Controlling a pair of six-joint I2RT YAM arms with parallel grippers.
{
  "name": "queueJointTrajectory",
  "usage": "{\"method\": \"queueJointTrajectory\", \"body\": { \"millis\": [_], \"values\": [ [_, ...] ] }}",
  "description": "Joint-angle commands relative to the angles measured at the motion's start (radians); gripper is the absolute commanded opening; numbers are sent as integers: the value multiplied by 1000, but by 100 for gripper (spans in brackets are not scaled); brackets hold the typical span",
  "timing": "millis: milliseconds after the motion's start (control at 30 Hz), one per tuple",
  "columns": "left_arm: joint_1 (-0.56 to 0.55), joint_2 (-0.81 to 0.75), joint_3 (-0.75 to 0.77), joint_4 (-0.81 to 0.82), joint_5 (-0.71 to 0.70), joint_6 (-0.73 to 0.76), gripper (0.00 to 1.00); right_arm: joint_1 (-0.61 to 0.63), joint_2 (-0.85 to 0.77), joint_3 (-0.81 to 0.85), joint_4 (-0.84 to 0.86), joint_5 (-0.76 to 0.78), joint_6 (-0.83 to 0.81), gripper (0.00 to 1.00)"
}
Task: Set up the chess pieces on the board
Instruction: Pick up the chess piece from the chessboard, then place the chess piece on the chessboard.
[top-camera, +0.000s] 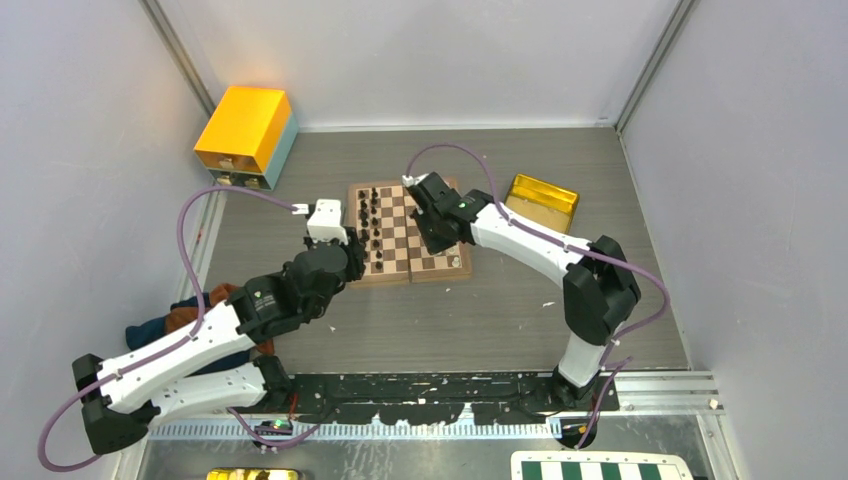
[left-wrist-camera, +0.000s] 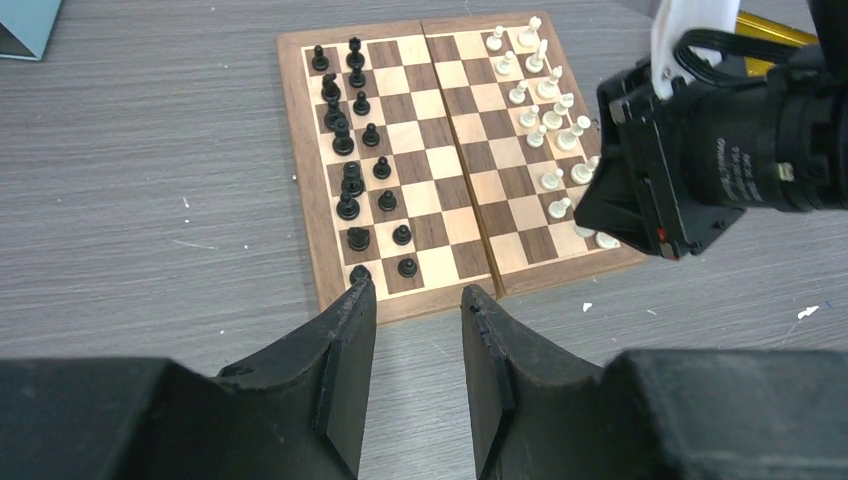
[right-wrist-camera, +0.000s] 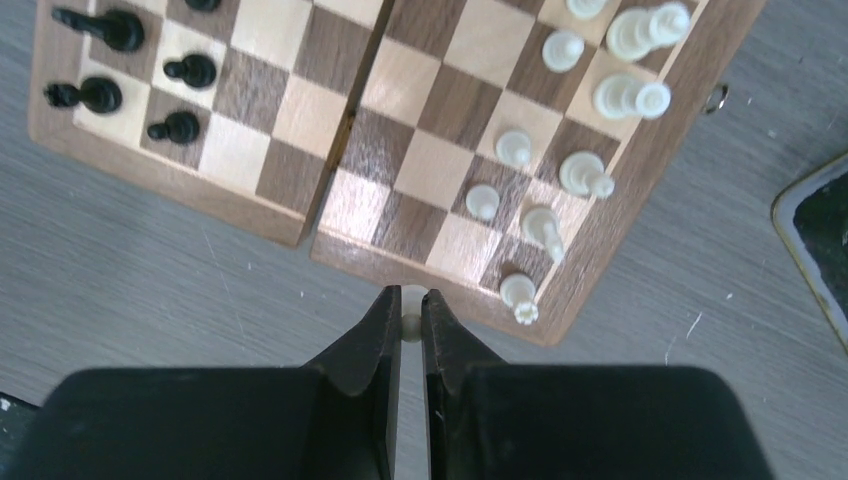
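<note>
The right gripper (right-wrist-camera: 411, 300) had its two fingers drawn almost together, pinching a small cream piece (right-wrist-camera: 410, 324) right at the tips. Only a rounded bit of that piece showed in the narrow slit, so its long axis could not be told. The tips hung over the grey table (right-wrist-camera: 150, 290), just short of the near edge of the board (right-wrist-camera: 430, 165), on the half to the right of the centre seam.

Straight ahead and slightly right of the tips stood the white pieces (right-wrist-camera: 580, 175), lined up in two ranks along the board's right side, the closest one on the corner square. A light square beside that corner piece looked bare. I judged that to be the likely place for the held piece, which would mean a short move forward and a little right, then down.

Farther off to the left, across the seam, the black pieces (right-wrist-camera: 183, 127) stood on the other half.

The left gripper (left-wrist-camera: 418, 320) waited at the same near edge but on the black side. Its fingers were spread well apart and held nothing, and its left fingertip appeared just beside the black piece on the near corner. Of the two arms, the right was clearly nearer the white ranks and the one placed to make the move.
</note>
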Motion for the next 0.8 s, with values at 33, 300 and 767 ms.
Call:
{"method": "queueJointTrajectory", "body": {
  "millis": [33, 300, 767],
  "values": [
    [-3, 4, 29, 40, -28, -1, 38, 18, -83, -80, 43, 41, 35, 1],
    [-3, 10, 30, 31, -20, -2, 38, 18, -114, -194, 147, 71, 42, 1],
    [-3, 11, 27, 31, -17, -1, 38, 16, -59, -201, 206, 100, 31, 1]
  ]
}}
